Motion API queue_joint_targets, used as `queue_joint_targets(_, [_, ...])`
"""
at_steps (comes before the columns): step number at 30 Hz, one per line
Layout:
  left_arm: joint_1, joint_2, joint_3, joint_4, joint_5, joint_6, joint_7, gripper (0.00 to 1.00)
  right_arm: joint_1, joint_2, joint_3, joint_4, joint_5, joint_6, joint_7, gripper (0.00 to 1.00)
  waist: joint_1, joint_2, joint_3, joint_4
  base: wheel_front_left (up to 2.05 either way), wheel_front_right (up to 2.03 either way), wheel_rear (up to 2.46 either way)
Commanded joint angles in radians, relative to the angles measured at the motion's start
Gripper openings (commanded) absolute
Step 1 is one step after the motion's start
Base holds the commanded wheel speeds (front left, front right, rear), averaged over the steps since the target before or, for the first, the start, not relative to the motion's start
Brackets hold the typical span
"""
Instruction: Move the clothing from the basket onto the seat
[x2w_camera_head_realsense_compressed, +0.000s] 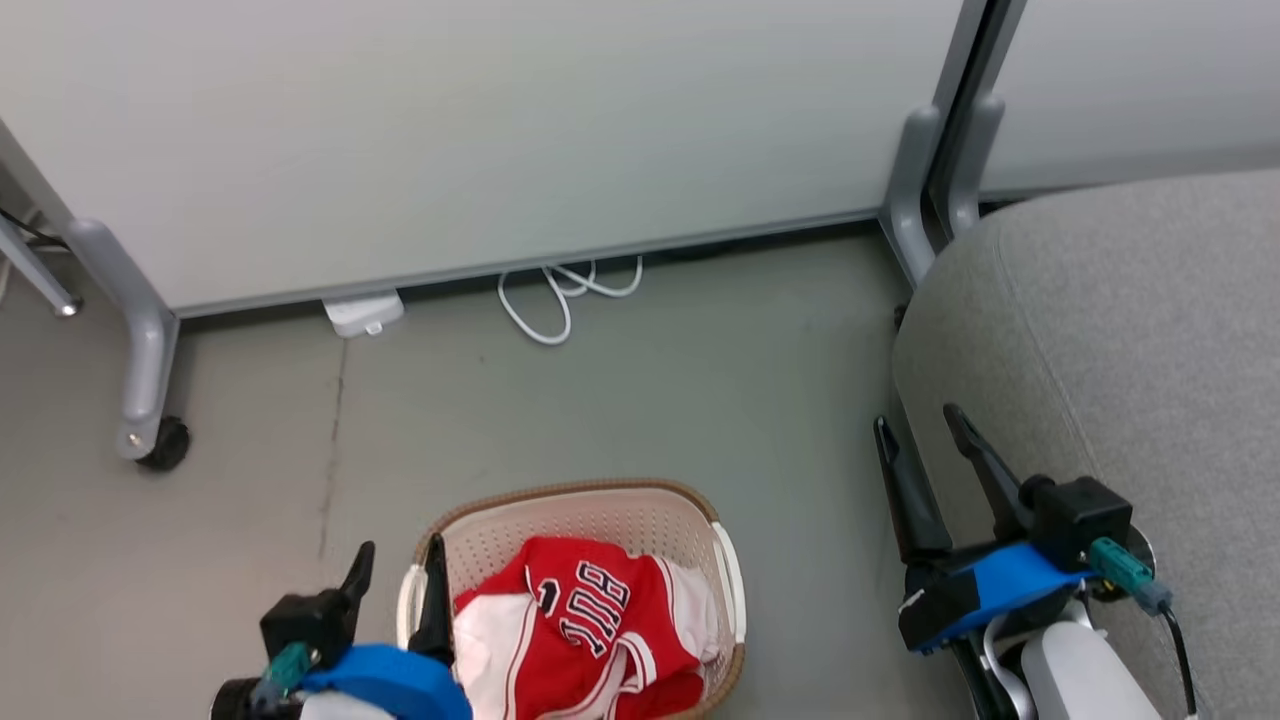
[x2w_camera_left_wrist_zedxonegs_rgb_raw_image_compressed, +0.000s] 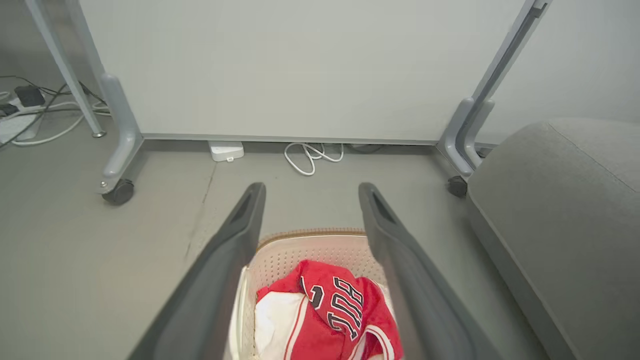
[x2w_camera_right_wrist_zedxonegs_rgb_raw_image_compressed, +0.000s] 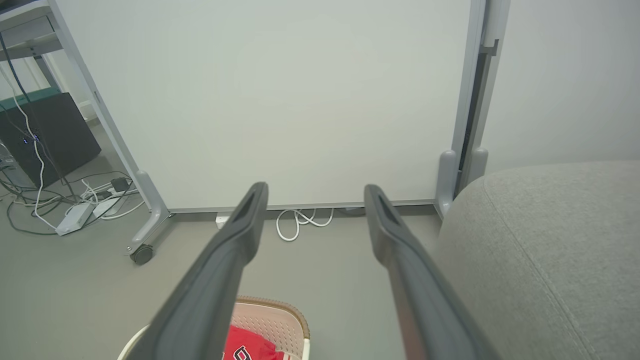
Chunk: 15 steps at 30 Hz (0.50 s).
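At the lower left, the left gripper (x2w_camera_head_realsense_compressed: 400, 545) is spread open and empty, one finger overlapping the left rim of the basket (x2w_camera_head_realsense_compressed: 570, 490). The clothing (x2w_camera_head_realsense_compressed: 590, 620) lies heaped in the basket at bottom centre. At the lower right, the right gripper (x2w_camera_head_realsense_compressed: 916, 418) is also open and empty, beside the seat (x2w_camera_head_realsense_compressed: 1130, 330).

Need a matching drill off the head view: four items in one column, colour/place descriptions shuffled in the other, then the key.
Column 1
1. clothing
2. basket
3. seat
4. white cable

Column 2
A. light grey fabric, at the view's right edge
B. red and white, piled in a container
C. looped on the floor below the partition panel
D. cream, perforated, brown rim

Pairs: 1-B, 2-D, 3-A, 4-C
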Motion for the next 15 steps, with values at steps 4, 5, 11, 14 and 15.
queue_joint_targets(4, [-0.112, 0.001, -0.024, 0.125, -0.07, -0.026, 0.081, 1.0, -0.061, -0.005, 0.016, -0.037, 0.01, 0.0, -0.004, 1.0, 0.0, 0.0, 0.152, -0.05, 0.0, 0.0, 0.0])
queue_joint_targets(5, [-0.138, 0.001, -0.029, 0.157, -0.084, -0.032, 0.105, 1.0, -0.072, -0.005, 0.022, -0.048, 0.009, 0.0, -0.004, 1.0, 0.0, 0.0, 0.187, -0.06, 0.0, 0.0, 0.0])
queue_joint_targets(11, [-0.305, 0.002, -0.052, 0.32, -0.138, -0.05, 0.21, 1.0, -0.153, -0.004, 0.047, -0.109, -0.001, 0.0, 0.001, 1.0, 0.0, 0.0, 0.406, -0.122, 0.0, 0.0, 0.0])
queue_joint_targets(14, [-0.378, 0.01, -0.057, 0.387, -0.142, -0.055, 0.232, 1.0, -0.19, -0.004, 0.058, -0.135, 0.0, 0.0, 0.0, 1.0, 0.0, 0.0, 0.496, -0.157, 0.0, 0.0, 0.0])
queue_joint_targets(15, [-0.401, 0.014, -0.062, 0.41, -0.14, -0.056, 0.24, 1.0, -0.199, -0.004, 0.061, -0.142, 0.004, 0.0, -0.001, 1.0, 0.0, 0.0, 0.523, -0.169, 0.0, 0.0, 0.0])
